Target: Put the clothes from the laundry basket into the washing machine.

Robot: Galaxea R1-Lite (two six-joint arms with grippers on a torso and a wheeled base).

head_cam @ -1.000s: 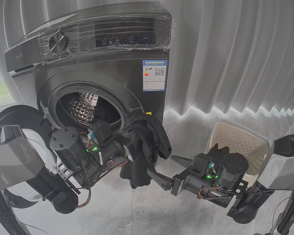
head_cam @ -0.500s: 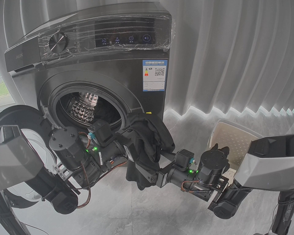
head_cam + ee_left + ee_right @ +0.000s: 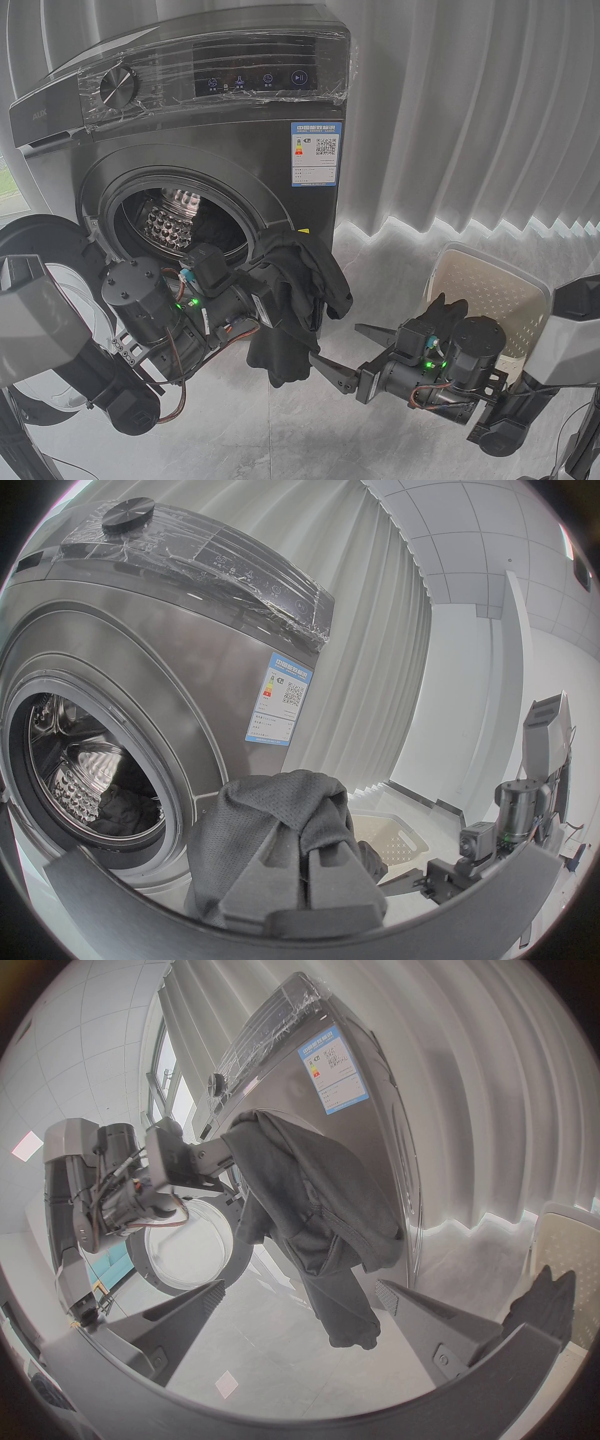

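We see clothes point(image 3: 119, 805) in the washing machine point(image 3: 206, 144) and laundry basket point(image 3: 500, 281); our left gripper point(image 3: 306, 861) clamps a black garment point(image 3: 300, 281), right gripper point(image 3: 334, 342) gapes beside it.

In the head view the light is soft and even. It comes through the white curtain point(image 3: 475, 125) in the upper right, and a bright band glows along its hem where it meets the floor point(image 3: 375, 275). The plastic film point(image 3: 212, 69) on the panel of the washing machine point(image 3: 187, 150) gives small glints, and the steel drum point(image 3: 165, 222) shines at centre left. The black garment point(image 3: 300, 281) is very dark, so its folds are hard to read. Both wrist views are strongly curved, with black corners. In the right wrist view a window point(image 3: 165, 1085) at the upper left is overexposed.
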